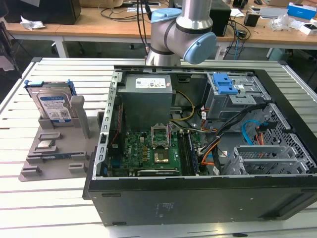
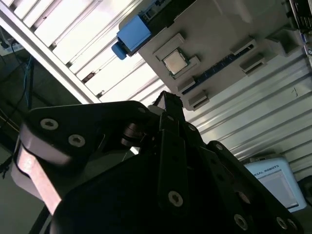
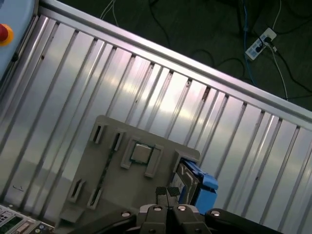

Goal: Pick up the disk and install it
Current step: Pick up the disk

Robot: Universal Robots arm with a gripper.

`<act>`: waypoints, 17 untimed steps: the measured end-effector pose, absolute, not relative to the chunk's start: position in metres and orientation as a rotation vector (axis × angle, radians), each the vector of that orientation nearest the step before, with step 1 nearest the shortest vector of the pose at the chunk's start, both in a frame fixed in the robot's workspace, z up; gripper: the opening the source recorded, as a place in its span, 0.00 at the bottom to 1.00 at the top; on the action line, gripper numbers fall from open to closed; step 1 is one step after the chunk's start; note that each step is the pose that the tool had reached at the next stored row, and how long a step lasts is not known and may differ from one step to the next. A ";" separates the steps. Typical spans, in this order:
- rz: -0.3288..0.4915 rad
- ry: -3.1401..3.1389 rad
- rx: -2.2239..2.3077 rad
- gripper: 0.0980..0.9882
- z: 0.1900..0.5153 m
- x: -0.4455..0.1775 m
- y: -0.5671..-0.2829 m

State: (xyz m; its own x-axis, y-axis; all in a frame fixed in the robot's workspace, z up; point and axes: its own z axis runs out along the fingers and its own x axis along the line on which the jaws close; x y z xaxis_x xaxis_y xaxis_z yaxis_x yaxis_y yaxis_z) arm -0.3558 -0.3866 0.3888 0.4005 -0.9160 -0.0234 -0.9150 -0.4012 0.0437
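Exterior view: arm (image 1: 184,29) cut off at the picture's upper edge, further links out of frame. Disk (image 1: 52,105) stands in grey holder (image 1: 54,148), lower part hidden behind holder's wall; label (image 1: 54,108) print too small to tell. Second wrist view: disk partly cut off by picture's upper edge, blue end and dark side visible. First wrist view: gripper (image 3: 167,193) cut by picture's edge, overlapping disk.

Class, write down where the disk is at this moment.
In the exterior view the disk stands on edge at the back of the grey tray on that view's left, beside the open computer case.
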 end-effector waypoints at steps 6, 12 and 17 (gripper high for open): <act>-0.067 -1.640 2.650 0.01 0.389 -0.356 -0.387; -0.066 -1.570 2.691 0.01 0.389 -0.356 -0.387; -0.065 -1.516 2.720 0.01 0.389 -0.356 -0.387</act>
State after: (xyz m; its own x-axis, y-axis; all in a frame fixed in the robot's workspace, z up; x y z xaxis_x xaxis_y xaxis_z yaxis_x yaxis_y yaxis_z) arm -0.3558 -0.3866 0.3888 0.5254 -0.8506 -0.0234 -0.8494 -0.5259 0.0437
